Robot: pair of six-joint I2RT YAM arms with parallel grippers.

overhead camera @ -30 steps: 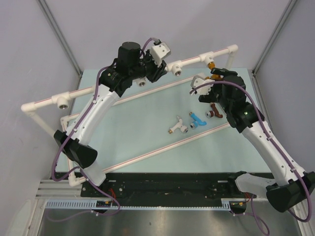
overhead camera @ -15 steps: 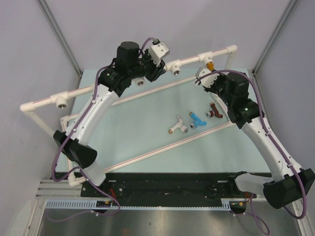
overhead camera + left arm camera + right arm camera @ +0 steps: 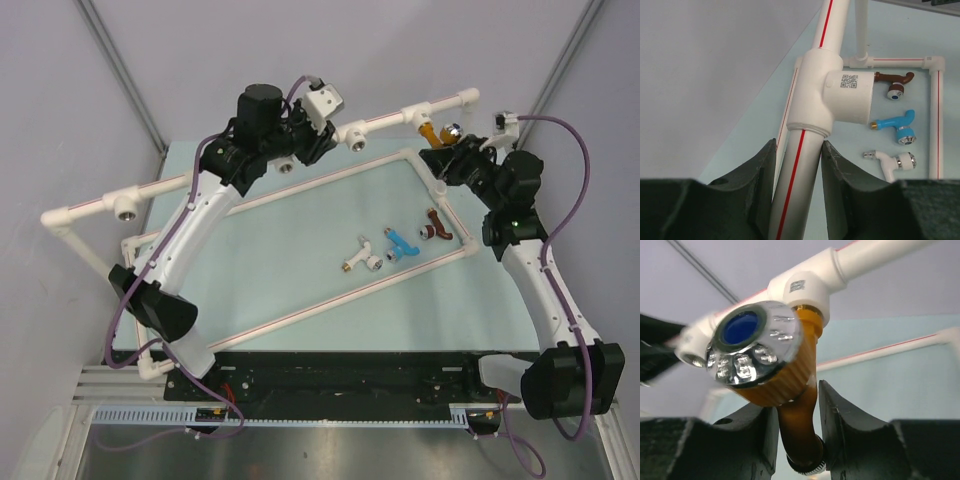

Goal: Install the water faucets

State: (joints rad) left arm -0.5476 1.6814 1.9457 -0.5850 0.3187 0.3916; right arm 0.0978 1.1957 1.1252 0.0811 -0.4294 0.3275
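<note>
Up on the white red-striped plastic pipe frame (image 3: 160, 187), a T-socket (image 3: 800, 287) holds the orange plastic faucet (image 3: 790, 390), its long axis jutting off the rail. The right gripper (image 3: 799, 425) is clenched on its spout. The left gripper (image 3: 799, 160) clamps the rail. The white faucet (image 3: 362, 255), blue faucet (image 3: 402, 243) and red-brown faucet (image 3: 435, 228) lie flat inside the frame.

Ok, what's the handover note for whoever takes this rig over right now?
Left gripper shut on the top pipe beside a T-socket.
Right gripper shut on the orange faucet, which sits in the rightmost T-socket; how tightly, cannot tell.
White faucet, blue faucet and red-brown faucet lie loose on the table.
Left to do: finish orange, then install those three.
</note>
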